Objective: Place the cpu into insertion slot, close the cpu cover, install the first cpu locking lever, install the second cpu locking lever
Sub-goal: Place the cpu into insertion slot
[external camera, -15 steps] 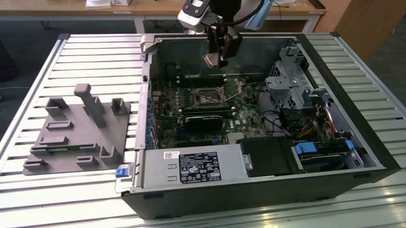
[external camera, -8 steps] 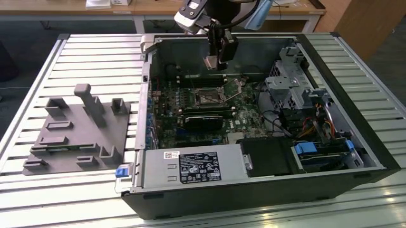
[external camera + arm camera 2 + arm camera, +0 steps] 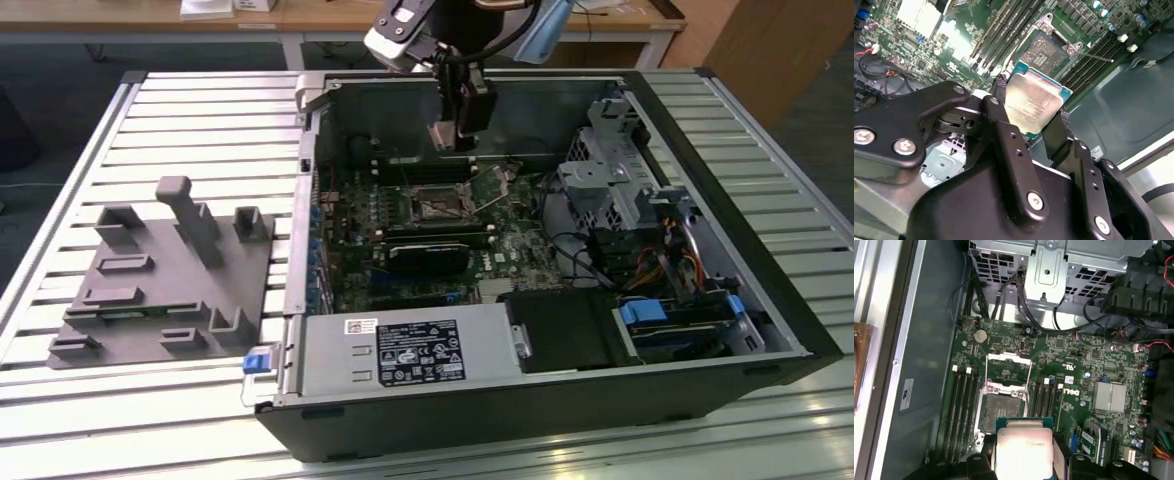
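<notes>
We count one black gripper (image 3: 1032, 97). Its two black fingers (image 3: 1058, 134) are clamped on opposite edges of the one cpu (image 3: 1036, 102), a small flat square chip with a dull silver-grey metal top over a green-edged base. The jaws are set just as narrow as the chip is wide.

In the exterior view the gripper (image 3: 454, 138) hangs inside the one open black computer case (image 3: 534, 420), above the green circuit board (image 3: 514, 262).

In the first wrist view the cpu (image 3: 1024, 447) is held over the board, just beside the single insertion slot (image 3: 1002, 412) and apart from it. The slot is a small square black socket with a dark middle and a thin metal rim. The one cpu cover (image 3: 1008, 358), a thin silvery metal frame with a large square cut-out, is swung open on the far side of the socket from the chip. We cannot tell how steeply it stands.

Two banks of long narrow black memory slots (image 3: 965, 410) flank the socket, one on each side. In the second wrist view one thin metal lever (image 3: 1095, 56) juts from a corner of the socket.

One ribbed silver heat sink (image 3: 1109, 396) sits elsewhere on the board.

Outside the case, on the slatted aluminium table (image 3: 200, 100), stands one grey moulded fixture (image 3: 147, 290), towards the exterior view's left.
</notes>
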Robot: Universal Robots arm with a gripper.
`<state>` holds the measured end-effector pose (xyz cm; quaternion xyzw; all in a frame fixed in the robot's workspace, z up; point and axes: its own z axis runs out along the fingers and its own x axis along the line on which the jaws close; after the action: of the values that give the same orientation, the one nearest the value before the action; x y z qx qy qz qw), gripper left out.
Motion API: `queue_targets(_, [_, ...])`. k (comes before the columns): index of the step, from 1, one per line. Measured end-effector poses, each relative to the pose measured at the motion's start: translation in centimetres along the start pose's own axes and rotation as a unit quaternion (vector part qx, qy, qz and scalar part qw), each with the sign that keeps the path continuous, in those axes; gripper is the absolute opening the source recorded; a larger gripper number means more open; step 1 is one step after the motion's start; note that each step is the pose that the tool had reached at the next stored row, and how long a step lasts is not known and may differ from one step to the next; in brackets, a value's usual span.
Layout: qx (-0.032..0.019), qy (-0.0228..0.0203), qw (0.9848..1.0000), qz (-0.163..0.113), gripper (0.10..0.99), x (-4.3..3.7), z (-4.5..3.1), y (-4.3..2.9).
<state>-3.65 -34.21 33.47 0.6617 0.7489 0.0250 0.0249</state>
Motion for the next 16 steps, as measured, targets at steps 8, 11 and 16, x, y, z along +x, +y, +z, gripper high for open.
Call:
queue_targets(8, [0.0002,-0.0021,0.9995,0.03,0.537,0.49,1.16,-0.02])
queue_targets(11, [0.0002,-0.0021,0.9995,0.03,0.537,0.82,1.7,-0.02])
queue_targets(16, [0.0003,-0.0032,0.999,0.045,0.537,1.08,2.6,-0.05])
